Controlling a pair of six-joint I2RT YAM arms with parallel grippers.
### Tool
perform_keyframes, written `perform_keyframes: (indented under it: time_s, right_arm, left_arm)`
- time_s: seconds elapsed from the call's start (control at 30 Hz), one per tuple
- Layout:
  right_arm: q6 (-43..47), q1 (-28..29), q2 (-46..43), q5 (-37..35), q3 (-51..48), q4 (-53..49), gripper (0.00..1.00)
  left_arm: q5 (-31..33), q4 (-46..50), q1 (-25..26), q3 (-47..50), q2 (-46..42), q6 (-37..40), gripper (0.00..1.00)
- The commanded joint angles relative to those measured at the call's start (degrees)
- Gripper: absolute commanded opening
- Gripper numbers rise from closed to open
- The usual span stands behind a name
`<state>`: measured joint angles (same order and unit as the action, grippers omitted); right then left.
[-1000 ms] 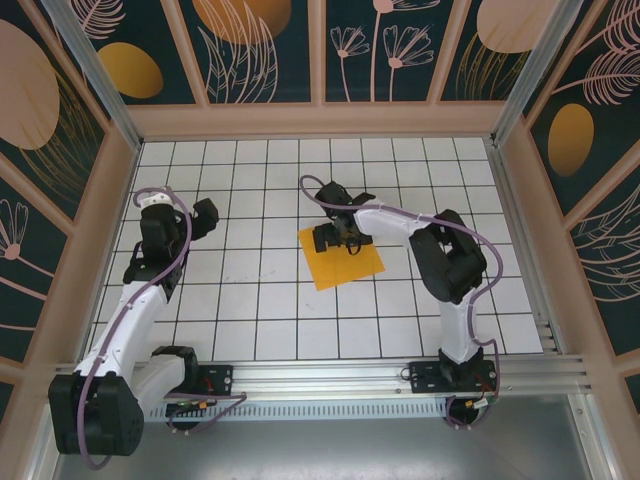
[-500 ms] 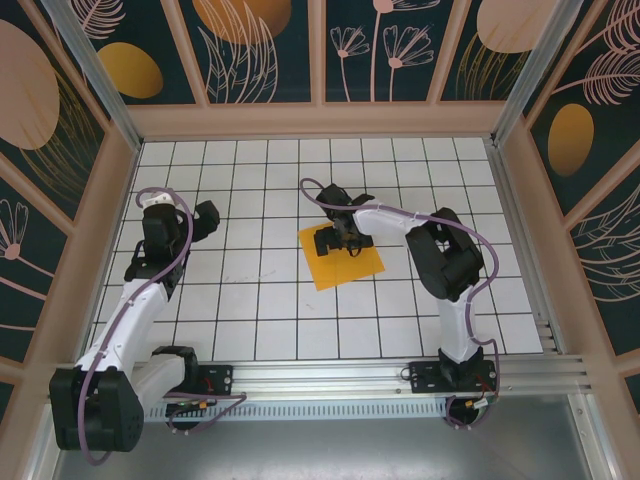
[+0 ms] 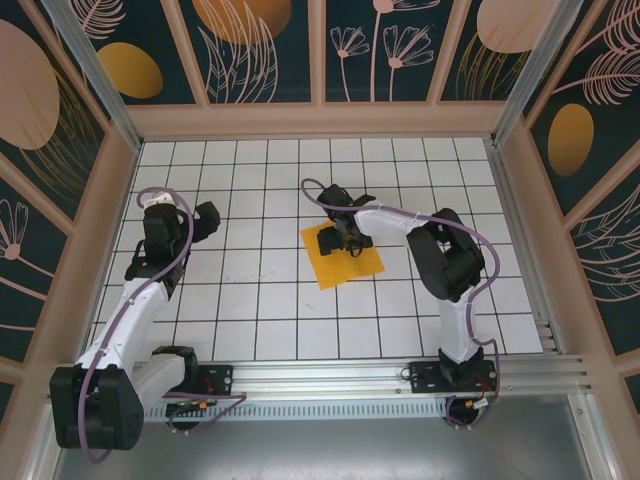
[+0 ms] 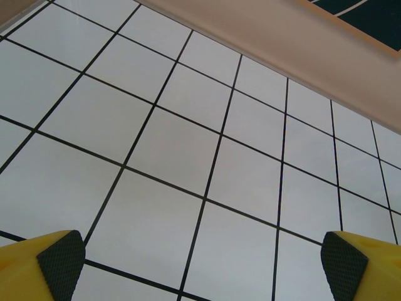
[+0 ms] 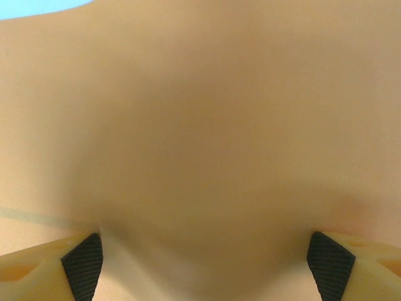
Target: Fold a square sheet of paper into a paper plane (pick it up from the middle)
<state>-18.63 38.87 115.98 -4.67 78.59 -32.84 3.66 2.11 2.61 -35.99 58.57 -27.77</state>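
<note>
We see the paper (image 3: 352,264) flat near the centre of the table (image 3: 260,300). Right gripper (image 3: 340,238) is down on the paper's far-left part, jaws wide apart, no visible clamp. Left gripper (image 4: 200,266) is fully spread over bare table near the left edge, holding nothing.

A bench (image 3: 250,300) of white square tiles with thin black grid lines fills the enclosure floor. A pale wooden ledge (image 3: 320,120) runs along its far edge, with similar frames down the left and right edges. Above them stand dark teal wall panels (image 3: 370,50) printed with line-drawn flowers, leaves and orange ovals (image 3: 130,70). An aluminium rail (image 3: 330,375) spans the near edge.
</note>
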Motion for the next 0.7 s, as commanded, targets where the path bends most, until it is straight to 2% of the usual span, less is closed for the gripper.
perform_keyframes:
  time_s: [0.0,0.07,0.17,0.37,0.5,0.67]
  right_arm:
    - [-0.4,-0.7,4.6,2.3,-3.1,-1.1,0.84]
    - [-1.0,-0.7,3.5,3.5,-2.6,-0.3,0.78]
    - [-2.5,-0.7,0.8,6.5,-2.5,2.4,0.63]
    - [-5.2,-0.9,-5.2,15.2,-2.6,10.0,0.37]
    - [-8.3,-2.1,-9.1,24.5,-5.1,17.9,0.32]
    - [-12.9,-4.3,-11.9,34.9,-9.2,26.9,0.30]
  left_arm:
    - [0.4,1.3,-0.3,-0.7,0.1,-0.6,0.99]
    - [0.2,1.4,-0.3,-0.7,0.1,-0.7,0.99]
    - [-1.5,1.1,-0.3,-0.7,0.3,-1.9,0.98]
    - [-10.0,-1.7,-0.3,0.5,2.3,-5.4,0.99]
    - [-16.2,-5.8,-0.3,3.0,3.2,-9.3,0.94]
    - [-25.3,-15.1,-0.1,6.8,5.3,-15.1,0.81]
